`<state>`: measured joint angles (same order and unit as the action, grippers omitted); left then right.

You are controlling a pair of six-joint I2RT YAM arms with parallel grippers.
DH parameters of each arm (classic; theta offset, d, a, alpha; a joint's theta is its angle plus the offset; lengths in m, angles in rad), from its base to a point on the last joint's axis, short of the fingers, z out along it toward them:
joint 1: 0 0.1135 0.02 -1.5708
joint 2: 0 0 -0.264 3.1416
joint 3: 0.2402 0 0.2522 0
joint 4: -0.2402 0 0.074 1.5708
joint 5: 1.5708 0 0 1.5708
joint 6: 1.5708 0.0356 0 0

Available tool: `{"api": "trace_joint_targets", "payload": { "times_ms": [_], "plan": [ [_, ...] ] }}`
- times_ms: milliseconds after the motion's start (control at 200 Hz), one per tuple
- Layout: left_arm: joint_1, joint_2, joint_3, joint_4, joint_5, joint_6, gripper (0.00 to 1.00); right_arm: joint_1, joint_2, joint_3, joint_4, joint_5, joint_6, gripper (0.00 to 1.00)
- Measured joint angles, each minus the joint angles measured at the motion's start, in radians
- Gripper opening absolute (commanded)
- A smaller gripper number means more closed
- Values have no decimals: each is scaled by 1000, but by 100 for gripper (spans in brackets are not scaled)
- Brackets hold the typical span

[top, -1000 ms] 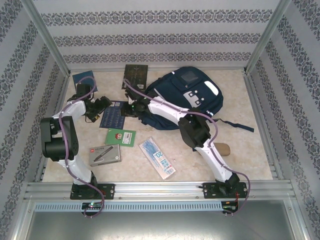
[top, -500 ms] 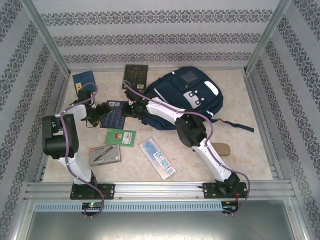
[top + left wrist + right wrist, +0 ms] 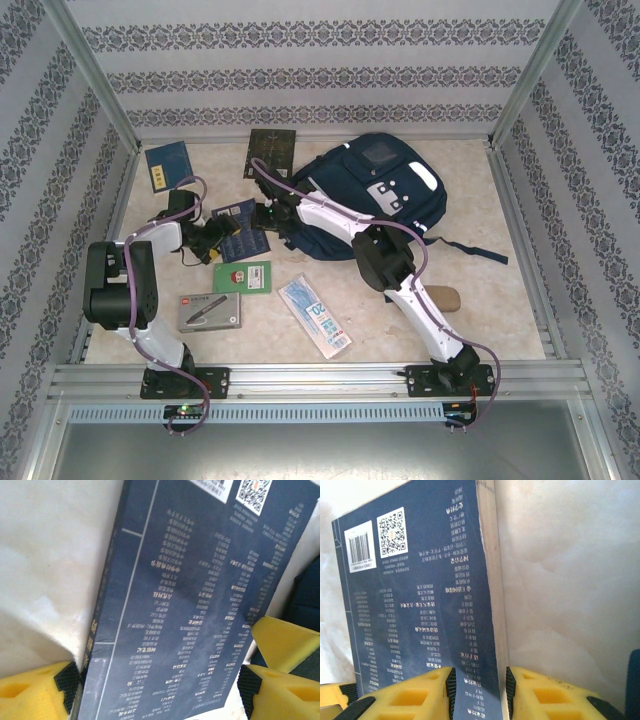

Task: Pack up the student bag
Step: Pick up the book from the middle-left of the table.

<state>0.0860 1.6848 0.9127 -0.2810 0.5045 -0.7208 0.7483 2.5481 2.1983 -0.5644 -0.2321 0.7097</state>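
Note:
The student bag [image 3: 385, 195], a navy backpack, lies at the back right of the table. A navy book with gold text [image 3: 240, 225] lies flat on the table just left of it. My right gripper [image 3: 263, 215] is part open at the book's edge [image 3: 420, 605], with one finger over the cover [image 3: 479, 690] and the other beside the pages. My left gripper [image 3: 218, 242] is at the book's other end. Its fingers stand wide on either side of the back cover [image 3: 190, 595], and a small gap shows at the right pad [image 3: 157, 690].
A dark book [image 3: 270, 152] and a blue notebook [image 3: 168, 163] lie at the back. Nearer me are a green card box [image 3: 242, 275], a grey pen case [image 3: 210, 311], a blue tissue pack [image 3: 314, 316] and a tan object [image 3: 445, 297]. A bag strap [image 3: 470, 250] trails right.
The left gripper has swung in toward the book and now straddles it. The book has turned a little, still lying flat, with the right gripper at its edge.

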Motion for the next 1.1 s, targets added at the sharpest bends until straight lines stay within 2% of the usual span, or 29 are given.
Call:
{"api": "trace_joint_targets", "payload": {
  "times_ms": [145, 465, 844, 1104],
  "plan": [
    [0, 7, 29, -51, -50, 52, 84, 0, 0, -1, -5, -5, -12, 27],
    [2, 40, 58, -81, -52, 85, 78, 2, 18, 22, -31, -19, -29, 26],
    [34, 14, -35, 109, 113, 7, 71, -9, 19, 22, -34, -27, -28, 26],
    [33, -27, -75, 202, 274, -78, 66, -39, 19, 23, -27, -10, -27, 26]
  ]
}}
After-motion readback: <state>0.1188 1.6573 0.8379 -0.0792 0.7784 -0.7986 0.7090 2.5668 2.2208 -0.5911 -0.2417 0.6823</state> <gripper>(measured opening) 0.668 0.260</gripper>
